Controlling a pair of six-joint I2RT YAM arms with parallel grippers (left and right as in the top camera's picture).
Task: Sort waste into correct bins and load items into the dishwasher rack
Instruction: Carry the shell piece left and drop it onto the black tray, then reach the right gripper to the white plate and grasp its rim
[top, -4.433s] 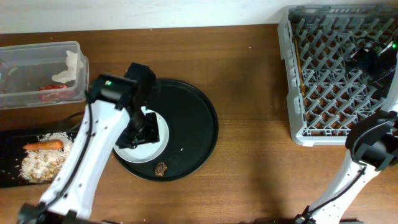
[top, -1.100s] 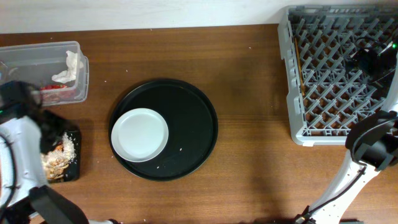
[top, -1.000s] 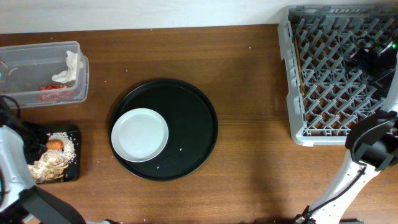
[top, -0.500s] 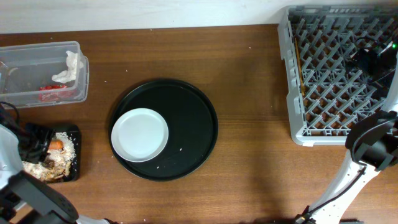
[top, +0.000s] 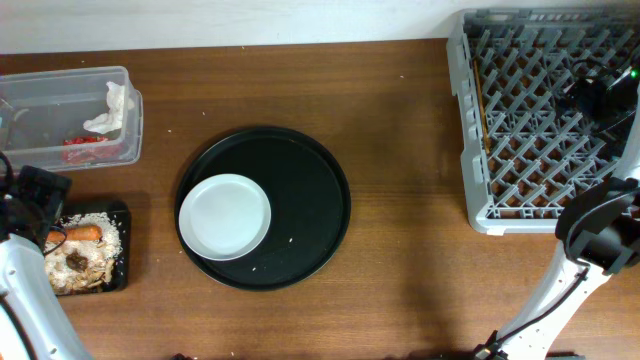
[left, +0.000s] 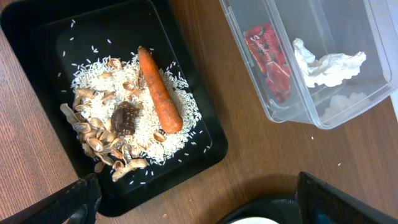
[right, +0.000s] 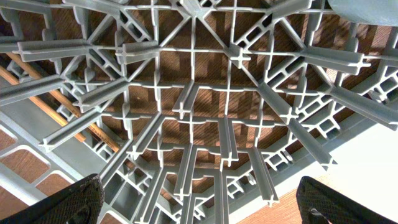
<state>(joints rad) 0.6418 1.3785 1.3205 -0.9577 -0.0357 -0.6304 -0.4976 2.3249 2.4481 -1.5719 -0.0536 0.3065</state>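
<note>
The shallow black tray (left: 193, 106) holds rice (left: 180, 102), beige scraps (left: 93, 134), the orange carrot (left: 160, 90) and the small dark scrap (left: 124, 118). The clear tub (left: 249, 74) beside it holds the red wrapper (left: 267, 59) and white tissue (left: 323, 62). My left gripper (left: 202, 205) is open and empty, above the tray's far edge; it also shows in the overhead view (top: 35, 195). The white plate (top: 224, 217) lies on the round black tray (top: 300, 190). My right gripper (right: 199, 199) is open and empty over the grey rack (top: 545, 120). A wooden chopstick (right: 53, 99) lies in the rack. A blue-grey cup or bowl is partly seen in the rack.
The black tray (top: 118, 215) and the clear tub (top: 50, 120) sit at the table's left edge. The round tray is in the middle, with a few rice grains on it. Bare wood lies between the round tray and the rack.
My left arm has moved from the round tray to the black tray at the left. The dark scrap, earlier on the round tray, now lies on the rice. The right arm has not moved.
</note>
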